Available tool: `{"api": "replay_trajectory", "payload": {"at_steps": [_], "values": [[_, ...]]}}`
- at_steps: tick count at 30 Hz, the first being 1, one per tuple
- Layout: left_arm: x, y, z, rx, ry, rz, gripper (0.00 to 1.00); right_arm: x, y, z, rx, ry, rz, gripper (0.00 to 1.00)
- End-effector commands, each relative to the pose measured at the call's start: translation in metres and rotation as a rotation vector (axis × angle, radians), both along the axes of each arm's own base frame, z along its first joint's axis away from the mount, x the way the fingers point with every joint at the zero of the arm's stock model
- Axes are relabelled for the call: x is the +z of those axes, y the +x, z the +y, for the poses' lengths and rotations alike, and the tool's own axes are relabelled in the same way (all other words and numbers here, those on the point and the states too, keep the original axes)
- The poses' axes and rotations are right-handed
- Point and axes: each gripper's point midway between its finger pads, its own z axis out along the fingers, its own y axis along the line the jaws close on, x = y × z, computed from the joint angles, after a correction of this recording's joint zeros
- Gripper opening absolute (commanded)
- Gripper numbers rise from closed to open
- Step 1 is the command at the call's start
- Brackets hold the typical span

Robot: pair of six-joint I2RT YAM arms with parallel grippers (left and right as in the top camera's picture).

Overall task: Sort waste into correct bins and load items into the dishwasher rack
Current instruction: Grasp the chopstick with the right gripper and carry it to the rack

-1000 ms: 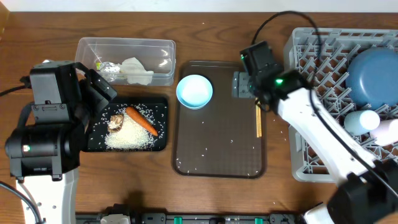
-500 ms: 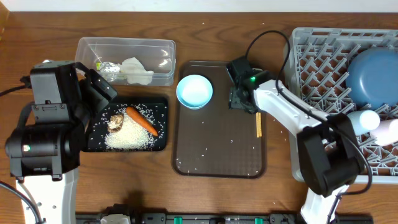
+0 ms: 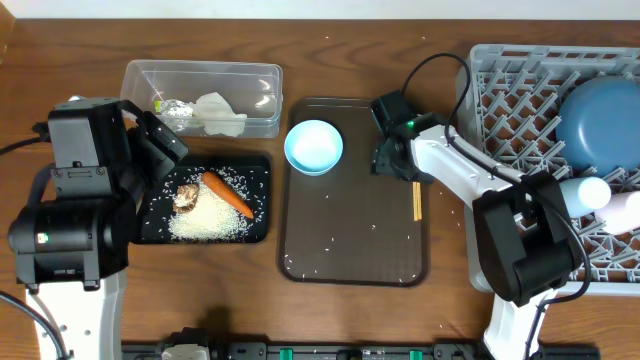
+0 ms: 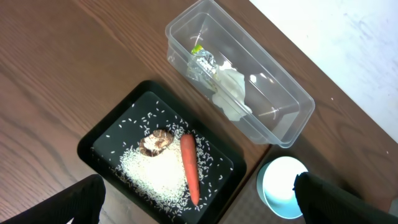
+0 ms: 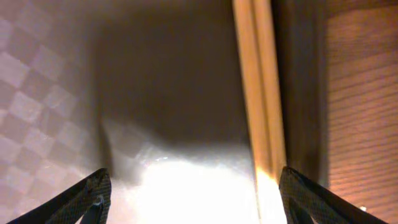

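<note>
On the wooden worktop we see the right end effector spread wide over the chopsticks on the brown tray, left end effector gaping too.

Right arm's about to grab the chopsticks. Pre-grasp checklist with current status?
1. Right gripper open: ok.
2. Chopsticks between its fingers: ok, though off-centre, nearer one finger.
3. Both sticks together: ok, side by side.
4. Finger room at the rim of the brown tray: cannot tell; the sticks lie right along it.
5. Free slots in the dishwasher rack: ok, its left part shows bare pegs.
6. Left gripper out of the way: ok, open above the black tray.
</note>
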Motion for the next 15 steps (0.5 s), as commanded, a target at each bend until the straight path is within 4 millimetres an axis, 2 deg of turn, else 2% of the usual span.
{"api": "replay_trajectory", "payload": {"at_steps": [1, 7, 15], "values": [[0.000, 0.000, 0.002, 0.010, 0.011, 0.004, 0.98, -0.008, -0.006, 0.005, 0.000, 0.026, 0.024, 0.79], [0.000, 0.000, 0.002, 0.010, 0.011, 0.004, 0.98, -0.008, -0.006, 0.022, 0.084, 0.063, 0.019, 0.77], [0.000, 0.000, 0.002, 0.010, 0.011, 0.004, 0.98, -0.007, -0.008, 0.023, 0.059, 0.067, 0.020, 0.75]]}}
